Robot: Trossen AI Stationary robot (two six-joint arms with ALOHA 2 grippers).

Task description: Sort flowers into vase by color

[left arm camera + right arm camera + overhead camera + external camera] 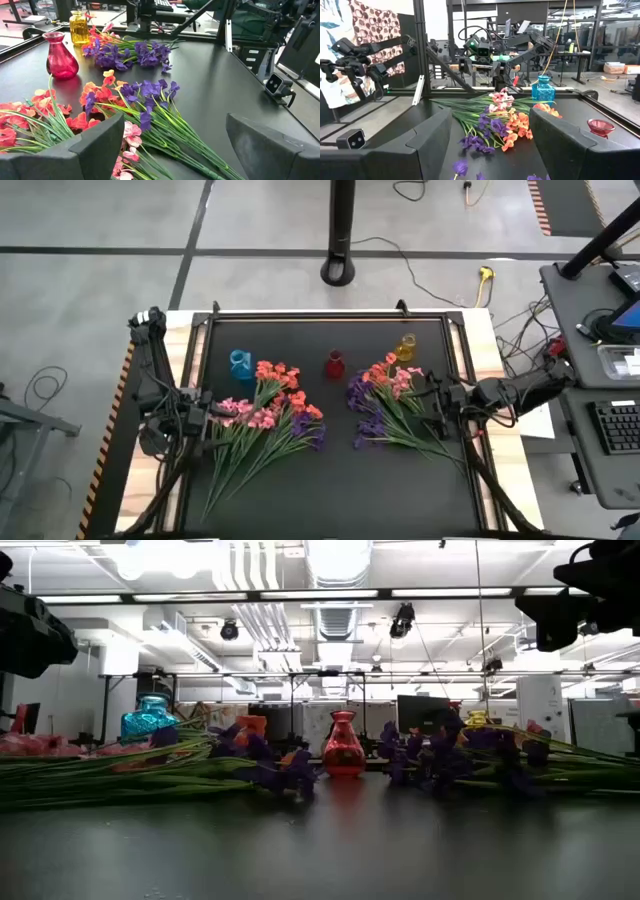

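1. Low view: left gripper cut off by the picture's left edge, right gripper by its top right corner; only dark blurred bulk shows, fingers not discernible.
2. Low view: yellow vase mostly hidden behind purple blossoms; only its top shows.
3. Low view: blue vase base hidden behind flower stems.
4. Right wrist view: red vase body hidden by a dark finger; only the rim shows.
5. Left wrist view: coral-red blossoms run off the picture's left edge; stems pass under a finger.
6. High view: individual stems in each pile too small to separate.
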